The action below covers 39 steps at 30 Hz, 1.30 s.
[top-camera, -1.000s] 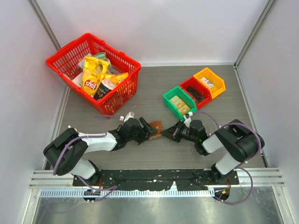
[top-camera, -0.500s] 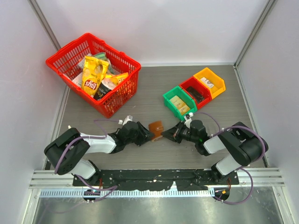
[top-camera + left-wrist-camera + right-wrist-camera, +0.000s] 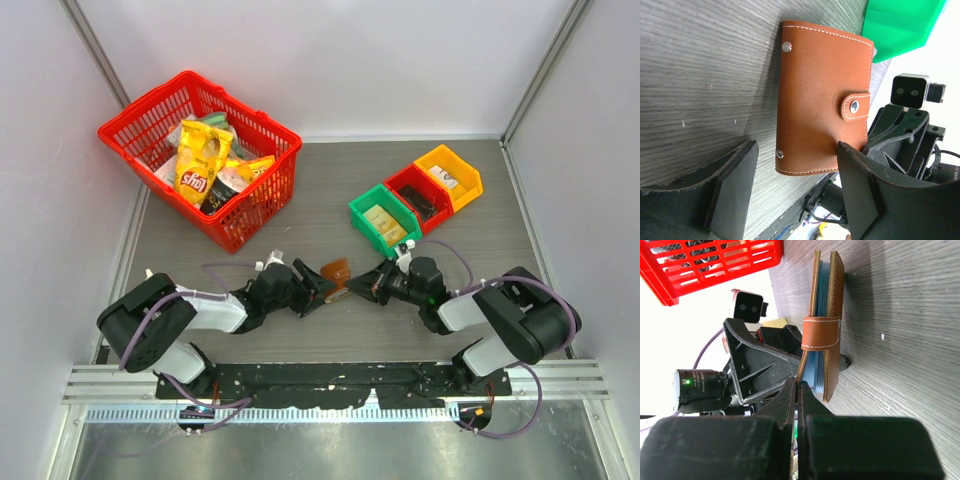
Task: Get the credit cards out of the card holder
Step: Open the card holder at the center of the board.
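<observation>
Opening stage, no card out yet: the card holder stood on edge on the worktop, its tab snapped shut. The right fingers were pinched tight on its far edge, apparently steadying it. The left fingers gaped wide before its face, touching nothing. Next, that tab needed popping and the panels spreading. The cards themselves were hidden; only blue-grey leaves peeked out.
</observation>
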{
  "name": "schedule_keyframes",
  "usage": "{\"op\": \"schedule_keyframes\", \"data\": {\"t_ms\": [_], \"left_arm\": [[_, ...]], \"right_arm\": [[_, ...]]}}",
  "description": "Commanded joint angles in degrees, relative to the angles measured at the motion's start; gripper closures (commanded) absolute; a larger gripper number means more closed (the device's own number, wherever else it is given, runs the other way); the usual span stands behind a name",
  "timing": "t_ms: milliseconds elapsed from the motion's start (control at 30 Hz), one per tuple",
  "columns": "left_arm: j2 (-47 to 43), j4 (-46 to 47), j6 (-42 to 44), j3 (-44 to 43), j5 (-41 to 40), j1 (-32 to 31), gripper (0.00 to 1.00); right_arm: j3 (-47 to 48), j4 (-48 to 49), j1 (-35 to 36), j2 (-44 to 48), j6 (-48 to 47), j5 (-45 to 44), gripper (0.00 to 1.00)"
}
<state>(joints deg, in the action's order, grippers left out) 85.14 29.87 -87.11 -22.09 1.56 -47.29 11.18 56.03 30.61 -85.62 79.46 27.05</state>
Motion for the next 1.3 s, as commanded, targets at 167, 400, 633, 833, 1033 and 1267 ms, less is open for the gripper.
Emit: {"op": "schedule_keyframes", "data": {"t_ms": [167,400,633,833,1033,1267], "left_arm": [[0.11,9.06,-4.99,2.4,2.3,-0.35,0.37],[-2.35,12.23,-6.14,3.54,1.43,-0.44,0.53],[-5.86,11.8,-5.44,4.68,0.11,-0.35,0.8],[-7.71,5.04,1.75,3.19,0.37,-0.35,1.0],[-11.66,-12.87,15.98,-1.54,-6.47,-3.24,1.0],[-15.88,-28.72,25.85,-6.65,-21.94,-9.31,1.0]], "right_arm": [[-1.51,3.56,-0.02,3.97,1.75,-0.42,0.99],[-1.34,-0.3,0.06,5.99,0.17,-0.94,0.99],[-0.81,-8.55,0.06,8.8,-3.95,-1.38,0.99],[6.9,-34.9,1.2,16.26,-19.67,-5.85,0.87],[18.43,-60.93,4.28,20.94,-35.67,-19.11,0.55],[30.64,-69.56,12.1,13.48,-41.49,-26.87,0.5]]}}
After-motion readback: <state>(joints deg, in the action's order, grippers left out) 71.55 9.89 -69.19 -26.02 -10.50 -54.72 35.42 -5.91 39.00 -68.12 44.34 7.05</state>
